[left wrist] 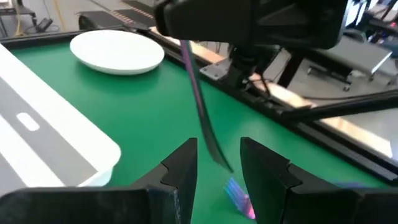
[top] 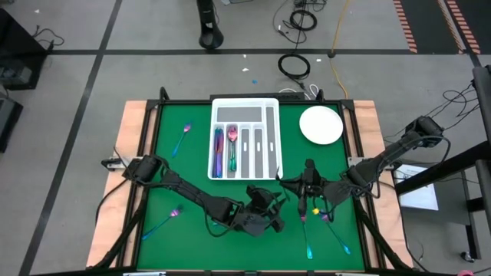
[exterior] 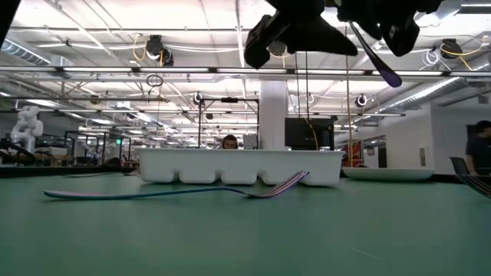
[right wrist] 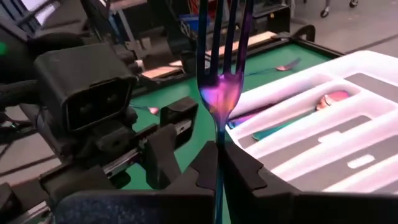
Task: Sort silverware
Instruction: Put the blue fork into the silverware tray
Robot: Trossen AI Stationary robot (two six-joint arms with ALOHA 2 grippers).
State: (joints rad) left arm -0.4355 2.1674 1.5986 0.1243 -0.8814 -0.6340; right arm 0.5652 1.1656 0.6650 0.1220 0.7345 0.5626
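My right gripper (right wrist: 219, 155) is shut on an iridescent fork (right wrist: 221, 87) and holds it above the green table's near right part. My left gripper (left wrist: 219, 155) faces it from the left, open. Its fingers stand on either side of the fork's lower handle end (left wrist: 214, 146); I see no touch. More silverware lies flat on the table: a fork (top: 182, 138) at the far left, a fork (top: 165, 218) at the near left, and some pieces (top: 326, 222) at the near right. Several pieces (top: 219, 149) lie in the white tray (top: 245, 107). My right gripper pinches the fork's handle just below the head (right wrist: 219, 134) between its two fingers, which lie across it. The fork is lifted clear and stands roughly upright, tines up. Its handle (left wrist: 198, 93) hangs slanting below the gripper.
The white compartmented tray stands at the far middle and a round white plate (top: 321, 125) at the far right. Another iridescent piece (left wrist: 239, 196) lies on the table under my left fingers. The two grippers are close together over the near middle.
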